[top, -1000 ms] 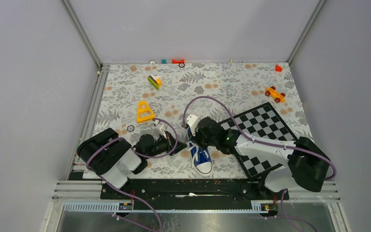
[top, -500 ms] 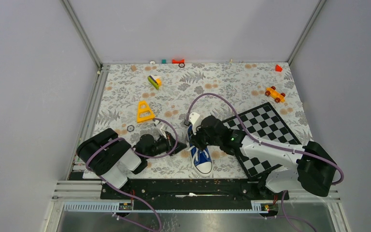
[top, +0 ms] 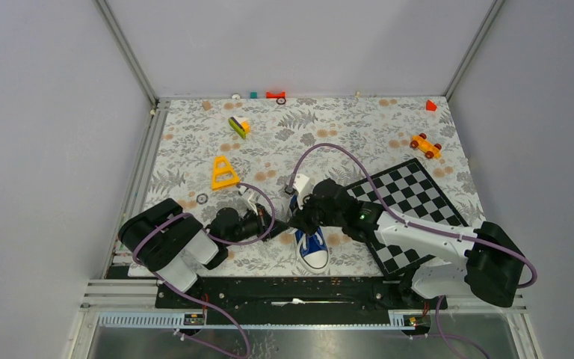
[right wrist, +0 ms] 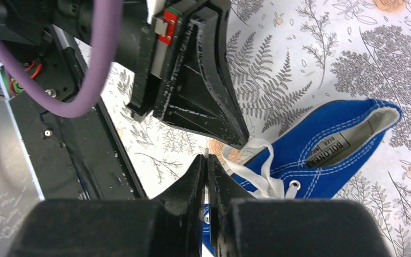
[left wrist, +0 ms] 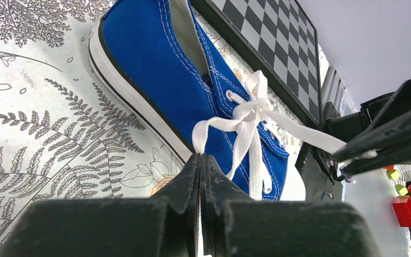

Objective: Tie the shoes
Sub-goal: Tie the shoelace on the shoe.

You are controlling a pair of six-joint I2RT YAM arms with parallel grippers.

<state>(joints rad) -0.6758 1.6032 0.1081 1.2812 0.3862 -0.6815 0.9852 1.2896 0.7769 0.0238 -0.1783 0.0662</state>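
While the blue sneaker point(top: 312, 243) lies near the front edge of the desk point(top: 359, 131), my left fingers point(left wrist: 195, 168) and right fingers point(right wrist: 199, 168) are each closed on a white lace point(left wrist: 217, 124).

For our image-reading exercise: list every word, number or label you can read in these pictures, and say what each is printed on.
"SIZE": top line of the label inside the sneaker; the rest of that line is too small to read.
"BOLONK...": second line of the same label; its ending is unclear.
No other text is readable.
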